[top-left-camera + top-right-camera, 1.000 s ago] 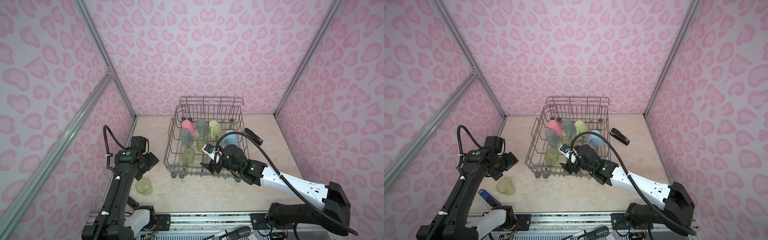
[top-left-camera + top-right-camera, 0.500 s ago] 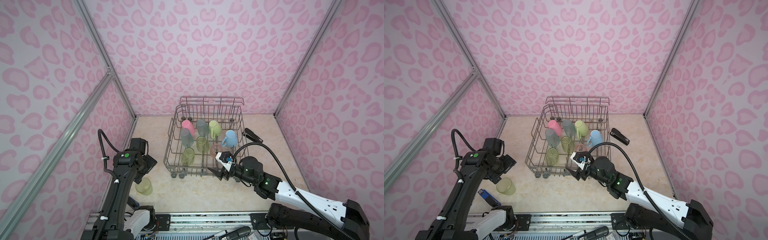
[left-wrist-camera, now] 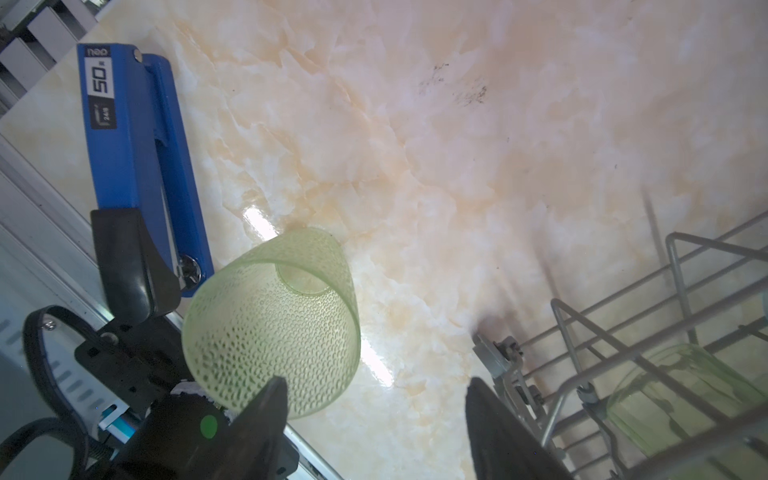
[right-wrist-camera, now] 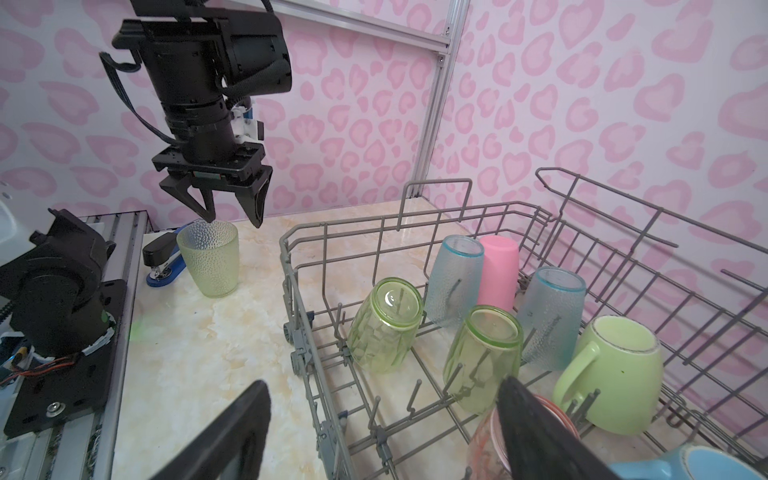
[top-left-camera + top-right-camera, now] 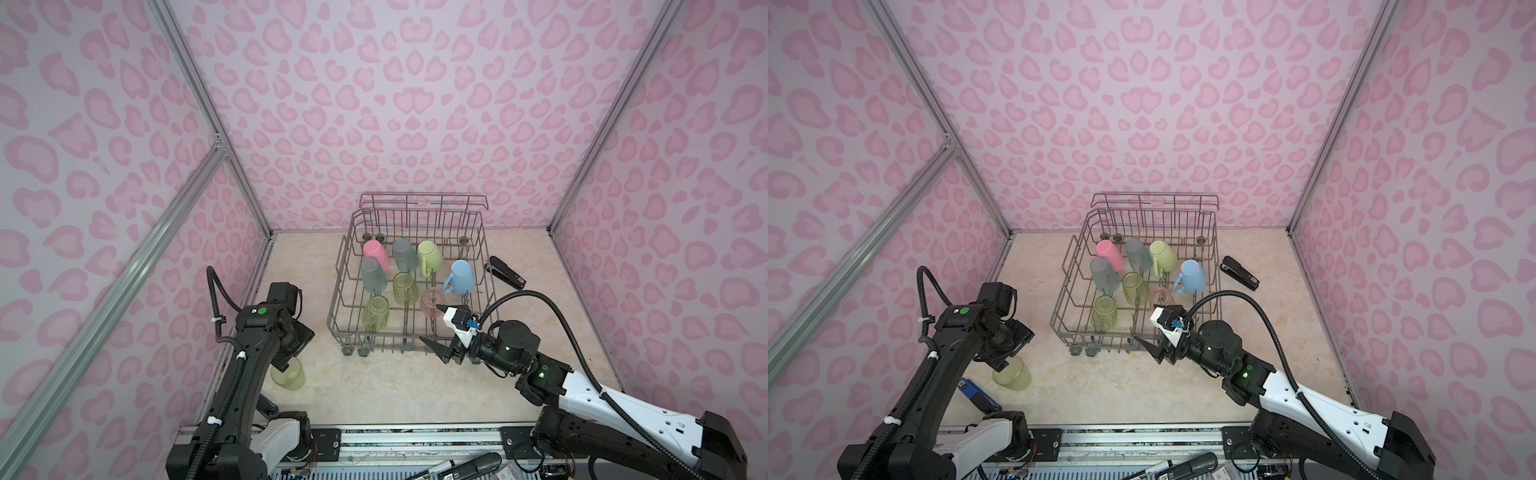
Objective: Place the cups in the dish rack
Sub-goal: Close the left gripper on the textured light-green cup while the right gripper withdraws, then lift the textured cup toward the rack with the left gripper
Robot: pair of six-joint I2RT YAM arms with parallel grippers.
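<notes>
The grey wire dish rack (image 5: pixel 422 220) holds several upturned cups: a pink one (image 5: pixel 376 253), two teal ones (image 5: pixel 405 253), two green tumblers (image 5: pixel 376 311), a salmon tumbler (image 5: pixel 432 301), a light-green mug (image 5: pixel 430 257) and a light-blue mug (image 5: pixel 459 276). One more green tumbler (image 5: pixel 289 374) (image 4: pixel 210 259) stands upright on the table at the front left. My left gripper (image 4: pixel 230 220) (image 3: pixel 374 399) hangs open just above it, one fingertip over its mouth and one outside its rim. My right gripper (image 5: pixel 430 324) (image 4: pixel 382 415) is open and empty at the rack's front rim, beside the salmon tumbler (image 4: pixel 486 440).
A black stapler (image 5: pixel 505 272) lies on the table right of the rack. A blue stapler (image 3: pixel 133 137) (image 5: pixel 976 392) lies by the front left edge, just left of the loose tumbler. Pink walls enclose the table on three sides; the arm bases stand along the front rail.
My right gripper has drawn back out of the rack to its front rim, still open. My left gripper has sunk toward the loose green tumbler and its jaws have narrowed.
</notes>
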